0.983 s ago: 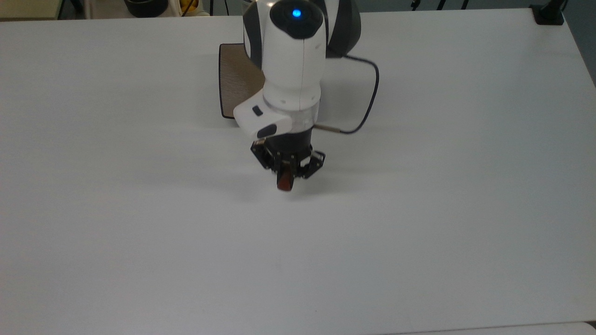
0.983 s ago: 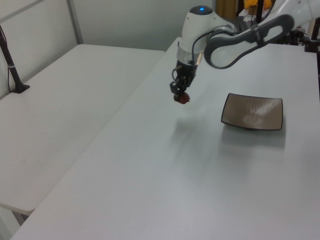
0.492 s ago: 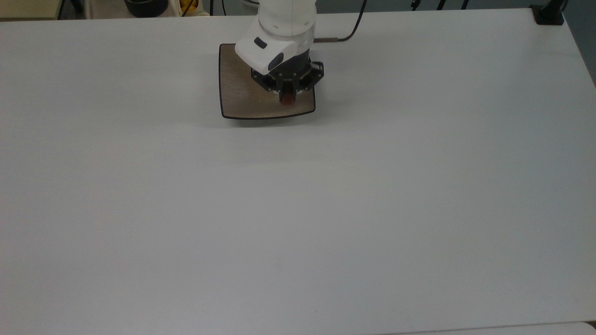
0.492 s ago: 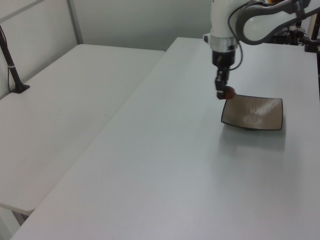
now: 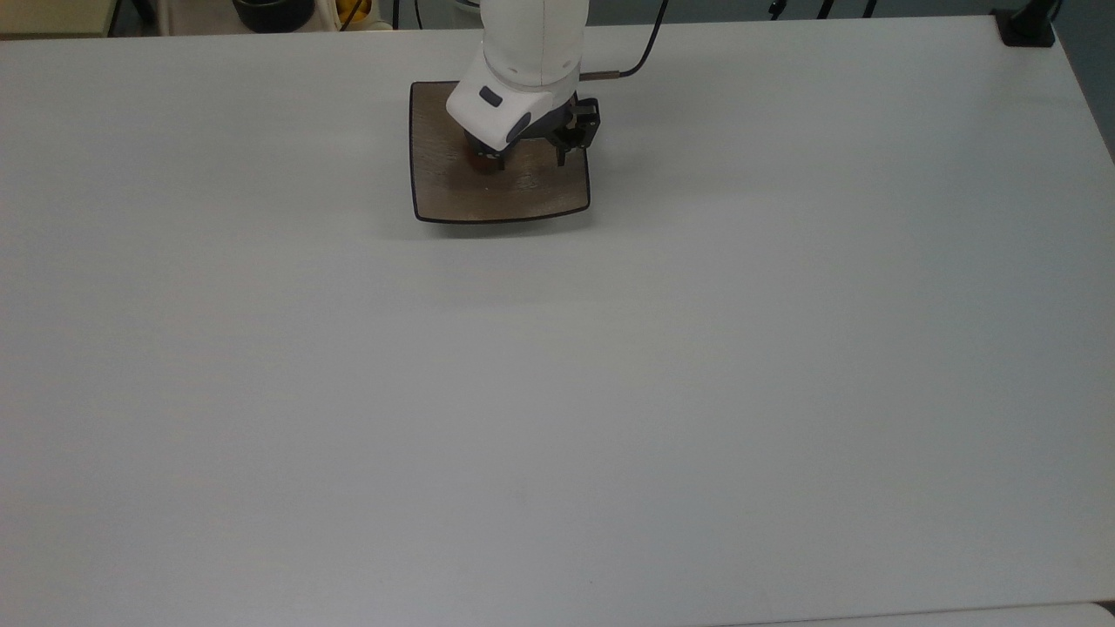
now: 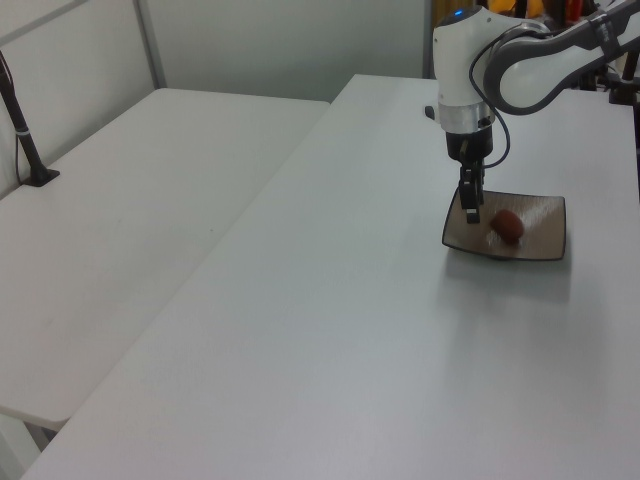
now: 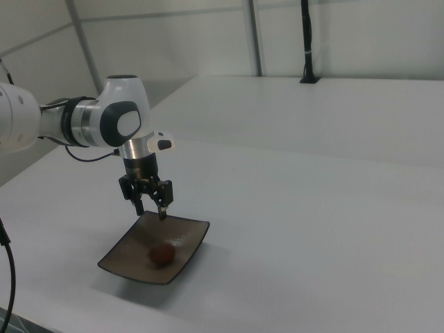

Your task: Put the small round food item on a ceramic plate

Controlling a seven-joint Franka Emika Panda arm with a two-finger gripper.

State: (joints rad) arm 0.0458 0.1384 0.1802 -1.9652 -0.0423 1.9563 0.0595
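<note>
The small round food item, a glossy reddish-brown lump, lies on the square brown-grey ceramic plate, free of the fingers. In the left view the food item rests near the middle of the plate. My gripper hangs open just above the plate, nothing between its fingers. In the top view the gripper is over the plate, and the arm's white wrist hides most of the food item.
The plate sits at the far middle of a wide white table. A black cable trails from the wrist. A black clamp stands at the top view's far right corner. A second white table with a black post adjoins.
The gripper carried the food item from mid-table to over the plate, then opened. The food item now lies on the plate, and the gripper has shifted slightly aside.
</note>
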